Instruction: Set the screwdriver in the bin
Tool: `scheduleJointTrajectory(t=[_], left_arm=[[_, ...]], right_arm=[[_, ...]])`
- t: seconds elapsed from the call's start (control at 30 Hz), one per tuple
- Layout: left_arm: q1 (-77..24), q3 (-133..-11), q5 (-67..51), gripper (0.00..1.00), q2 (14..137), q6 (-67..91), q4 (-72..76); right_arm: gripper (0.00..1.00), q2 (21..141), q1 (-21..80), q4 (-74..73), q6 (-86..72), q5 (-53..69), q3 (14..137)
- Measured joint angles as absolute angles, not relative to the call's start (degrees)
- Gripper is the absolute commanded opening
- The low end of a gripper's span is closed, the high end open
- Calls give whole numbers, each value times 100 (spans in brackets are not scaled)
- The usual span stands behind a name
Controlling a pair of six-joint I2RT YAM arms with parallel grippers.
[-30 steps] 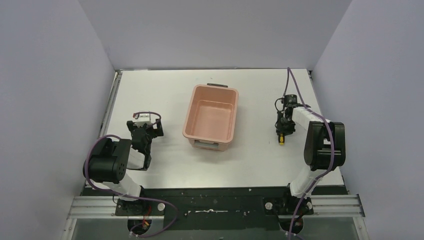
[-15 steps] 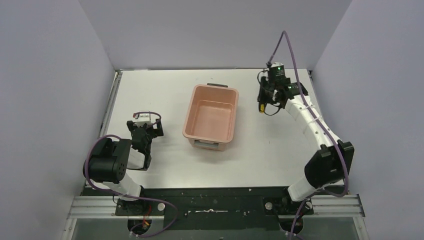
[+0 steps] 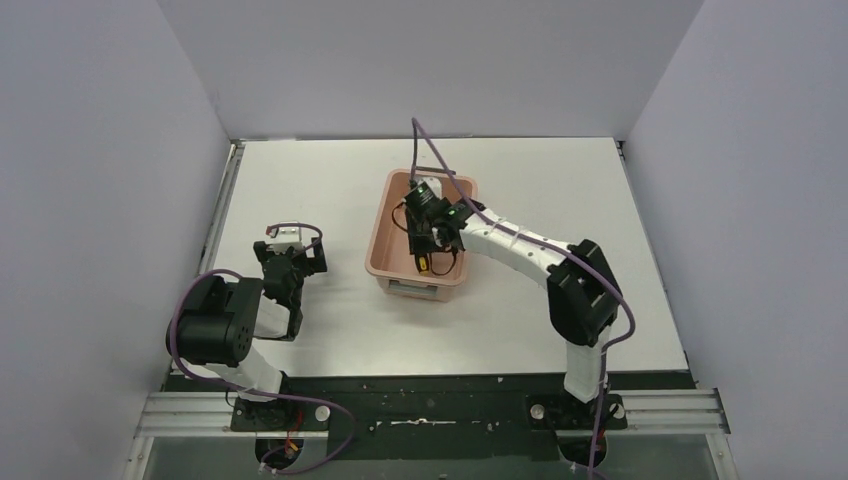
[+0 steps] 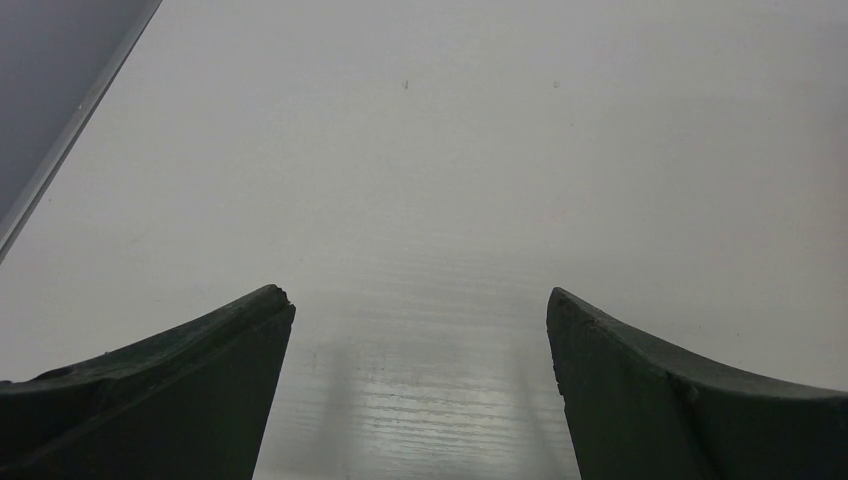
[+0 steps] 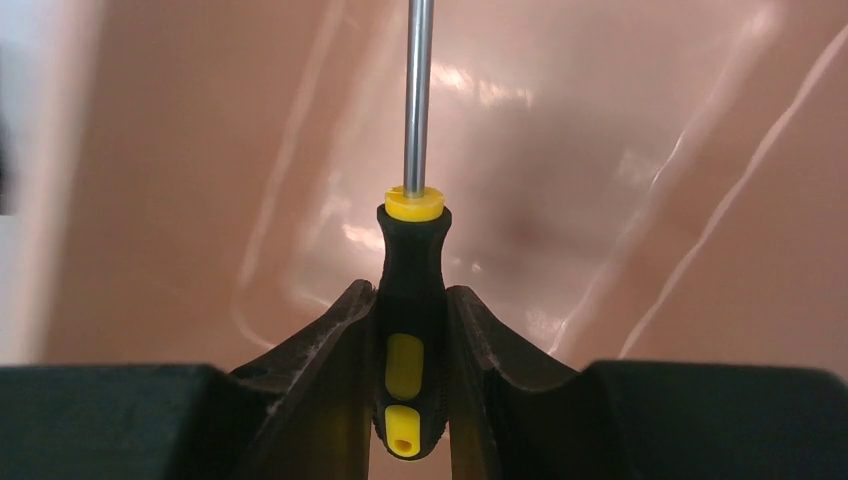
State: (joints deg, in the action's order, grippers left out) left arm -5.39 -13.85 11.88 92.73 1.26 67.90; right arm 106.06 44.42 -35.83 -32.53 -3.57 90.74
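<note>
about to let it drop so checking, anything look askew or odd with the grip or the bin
Nothing stands out. The right gripper pinches the screwdriver squarely by its handle, shaft pointing straight ahead over the floor of the bin. The bin sits upright and looks undamaged. The left gripper is open, apart from it.

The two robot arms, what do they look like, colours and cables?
The left arm and right arm match: white links, bulky black joint housings, a purple cable running along each. Their fingers are dark, matte wedges with curved inner edges.
</note>
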Motion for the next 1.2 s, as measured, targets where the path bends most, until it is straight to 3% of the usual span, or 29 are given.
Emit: scheduleJointTrajectory(t=[0.07,0.3,0.43,0.63,0.67,0.73,0.77,1.0,1.2], left_arm=[[-539,-1385,1186,97,9273,126,6790],[-539,-1385,1188,97,9273,126,6790],[-539,-1385,1186,97,9273,126,6790],[-539,-1385,1188,97,9273,128,6790],[-539,-1385,1186,97,9273,126,6790],[-539,-1385,1188,97,9273,128,6790],[-539,-1385,1188,97,9273,128,6790],[-539,-1385,1188,97,9273,128,6790],[-539,-1385,1188,97,9273,128,6790]], right_arm=[[5,10951,4501,-3583,-3321,-399,8823],[41,11428,4543,-3603,-3448,-600,8414],[54,11515,4543,-3562,-3509,-729,8414],[59,11513,4543,-3802,-3459,-1011,8667],[64,11502,4543,-3865,-3413,-1052,8809],[92,11424,4543,-3970,-3308,-1107,9115],[99,11336,4543,-3981,-3225,-1116,9251],[100,9776,4412,-3913,-2362,-1173,9533],[100,7441,3280,-2648,-1551,-1343,7658]])
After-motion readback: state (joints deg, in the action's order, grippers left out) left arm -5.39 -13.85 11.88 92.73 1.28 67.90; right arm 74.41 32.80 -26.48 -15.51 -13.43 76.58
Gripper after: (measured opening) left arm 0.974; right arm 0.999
